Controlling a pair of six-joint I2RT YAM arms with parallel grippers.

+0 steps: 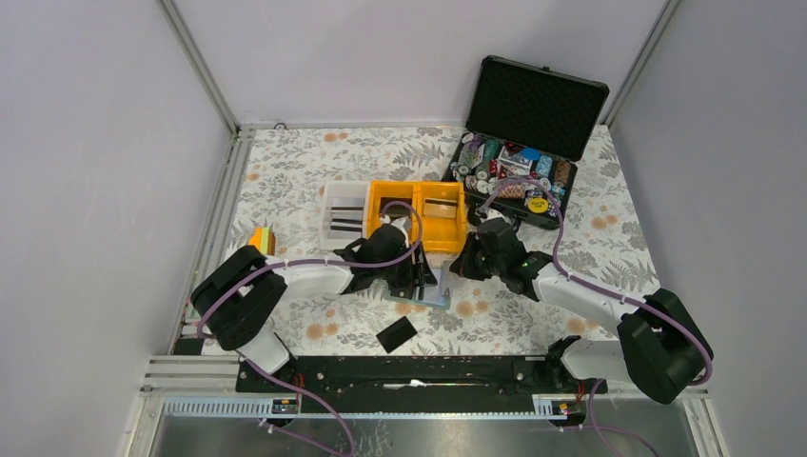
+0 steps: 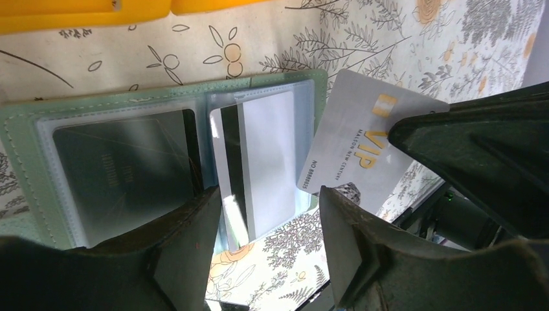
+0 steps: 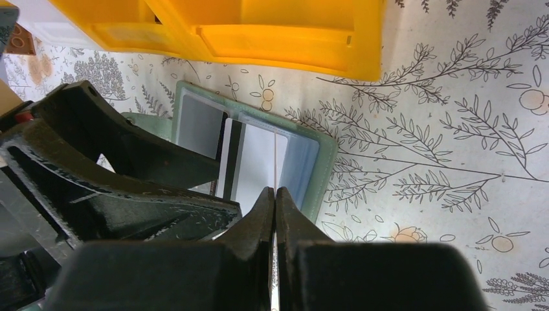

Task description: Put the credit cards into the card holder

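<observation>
The card holder (image 2: 129,97) lies open on the floral cloth, sage-green with clear pockets. A dark credit card (image 2: 123,175) fills its left pocket. A silver card with a black stripe (image 2: 259,149) sits in the right pocket, its near end sticking out. My left gripper (image 2: 272,253) is open over the holder's near edge, its left finger (image 2: 188,253) over the pockets. My right gripper (image 3: 275,194) is shut on a silver VIP credit card (image 2: 362,142), whose edge meets the holder's right side. A loose black card (image 1: 396,334) lies in front of the holder (image 1: 430,293).
Yellow bins (image 1: 419,205) and a white bin (image 1: 344,211) stand just behind the holder. An open black case (image 1: 533,105) with poker chips is at the back right. A small orange-and-green block (image 1: 259,238) sits at the left. The two grippers are close together.
</observation>
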